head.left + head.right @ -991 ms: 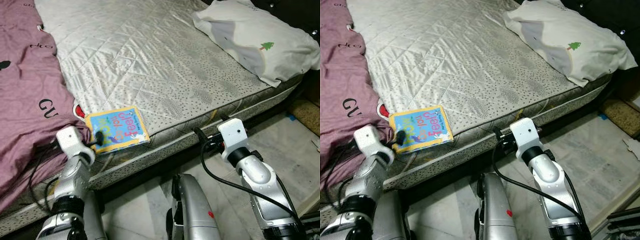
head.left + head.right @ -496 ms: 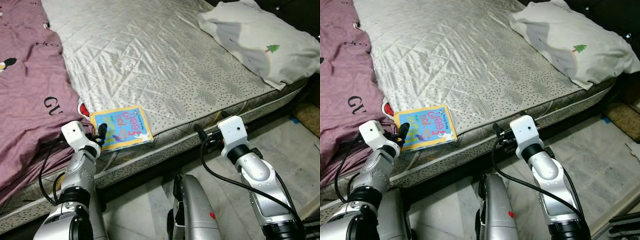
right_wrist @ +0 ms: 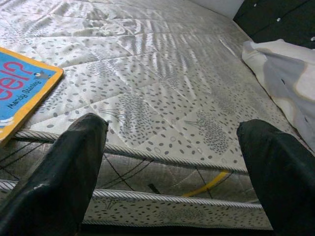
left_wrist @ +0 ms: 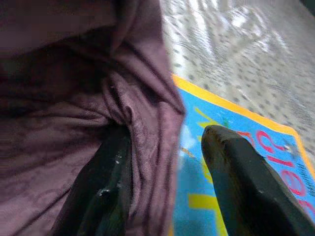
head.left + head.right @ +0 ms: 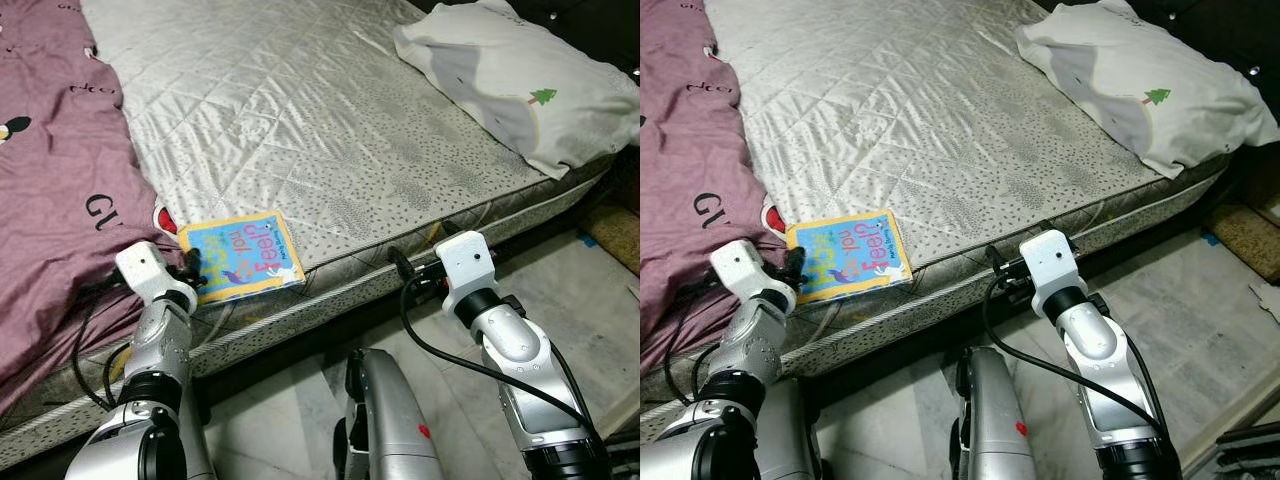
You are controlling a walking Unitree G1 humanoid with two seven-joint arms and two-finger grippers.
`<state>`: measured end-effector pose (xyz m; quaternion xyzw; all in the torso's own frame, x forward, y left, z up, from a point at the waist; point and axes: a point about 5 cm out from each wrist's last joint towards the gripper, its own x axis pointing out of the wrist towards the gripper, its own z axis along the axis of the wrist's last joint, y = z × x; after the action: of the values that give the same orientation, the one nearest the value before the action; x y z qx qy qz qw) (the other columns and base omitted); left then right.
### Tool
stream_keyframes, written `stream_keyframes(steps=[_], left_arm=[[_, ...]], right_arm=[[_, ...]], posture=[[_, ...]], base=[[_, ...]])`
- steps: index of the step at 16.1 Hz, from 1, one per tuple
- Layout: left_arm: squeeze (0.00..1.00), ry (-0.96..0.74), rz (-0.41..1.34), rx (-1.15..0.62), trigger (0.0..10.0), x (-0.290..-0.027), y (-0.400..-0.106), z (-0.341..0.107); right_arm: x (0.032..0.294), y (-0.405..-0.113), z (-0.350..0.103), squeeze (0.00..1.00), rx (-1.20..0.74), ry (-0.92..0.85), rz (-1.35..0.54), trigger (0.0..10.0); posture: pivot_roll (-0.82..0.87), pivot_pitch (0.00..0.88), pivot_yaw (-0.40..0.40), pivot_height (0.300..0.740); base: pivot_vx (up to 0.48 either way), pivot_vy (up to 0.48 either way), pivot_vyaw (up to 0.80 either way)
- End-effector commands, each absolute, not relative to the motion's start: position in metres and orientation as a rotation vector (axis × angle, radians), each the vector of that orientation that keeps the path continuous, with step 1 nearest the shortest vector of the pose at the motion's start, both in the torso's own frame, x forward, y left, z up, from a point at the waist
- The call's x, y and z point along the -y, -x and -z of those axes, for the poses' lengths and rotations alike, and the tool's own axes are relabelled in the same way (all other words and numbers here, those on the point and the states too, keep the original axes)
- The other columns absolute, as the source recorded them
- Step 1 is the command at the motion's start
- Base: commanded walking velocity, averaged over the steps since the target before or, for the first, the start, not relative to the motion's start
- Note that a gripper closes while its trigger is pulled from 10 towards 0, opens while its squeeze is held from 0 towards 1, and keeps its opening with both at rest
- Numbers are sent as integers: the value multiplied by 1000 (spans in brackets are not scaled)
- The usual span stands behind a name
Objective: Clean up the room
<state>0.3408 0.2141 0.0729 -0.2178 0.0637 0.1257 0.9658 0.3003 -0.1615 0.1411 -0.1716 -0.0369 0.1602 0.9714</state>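
A: Where is the book?

B: The blue, yellow-edged picture book (image 5: pixel 243 257) lies flat on the mattress (image 5: pixel 330 130), close to its near edge. Its left side sits just beside the purple blanket (image 5: pixel 55 200) that covers the left part of the bed.

A: And the left gripper (image 4: pixel 167 182)?

B: It is right at the book's left edge, where blanket and book meet. In the left wrist view its two black fingers (image 4: pixel 236 182) are spread: one rests over the blue cover, the other against the purple cloth, and a fold of the blanket sits between them. They are not clamped on the book.

A: The right gripper (image 3: pixel 172 162)?

B: It is held in front of the mattress's side, to the right of the book and apart from it. Its fingers are wide apart with nothing between them; the right wrist view looks along them over the piped mattress edge, with a corner of the book off to one side.

A: Anything else nearby?

B: A white pillow (image 5: pixel 520 80) with a small green tree printed on it lies at the far right corner of the bed. Pale tiled floor (image 5: pixel 590 300) runs below the bed on the right.
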Motion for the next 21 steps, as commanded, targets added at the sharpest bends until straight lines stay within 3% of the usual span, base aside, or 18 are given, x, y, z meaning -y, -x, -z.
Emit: stream_keyframes(steps=[1, 4, 8, 9, 15, 16, 21], left_arm=[[0, 407, -328, -131, 10000, -225, -332, -67], [0, 391, -444, -207, 10000, -245, -318, -51], [0, 373, -415, -286, 10000, -232, -320, -45], [1000, 380, -389, -321, 10000, -226, -322, -43], [1000, 439, -268, -410, 10000, -203, -329, -40], [0, 460, -270, -406, 10000, -204, -330, -40], [0, 526, -249, -360, 10000, -204, -339, -50]], right_arm=[[169, -299, -138, 0, 62, 354, -302, 10000], [168, -298, -138, 0, 61, 352, -306, 10000], [167, -299, -138, 0, 65, 349, -303, 10000], [167, -299, -138, 0, 66, 350, -301, 10000], [169, -299, -139, 0, 70, 353, -295, 10000], [168, -299, -139, 0, 70, 353, -295, 10000], [167, -301, -141, 0, 77, 354, -299, 10000]], posture=[[-150, 135, -97, 515], [-140, 143, -98, 515], [-137, 148, -92, 515], [-141, 150, -91, 515], [-142, 145, -86, 515], [-142, 145, -86, 515], [-140, 141, -91, 515]], base=[[0, 0, 0], [0, 0, 0], [0, 0, 0], [0, 0, 0], [0, 0, 0], [0, 0, 0], [0, 0, 0]])
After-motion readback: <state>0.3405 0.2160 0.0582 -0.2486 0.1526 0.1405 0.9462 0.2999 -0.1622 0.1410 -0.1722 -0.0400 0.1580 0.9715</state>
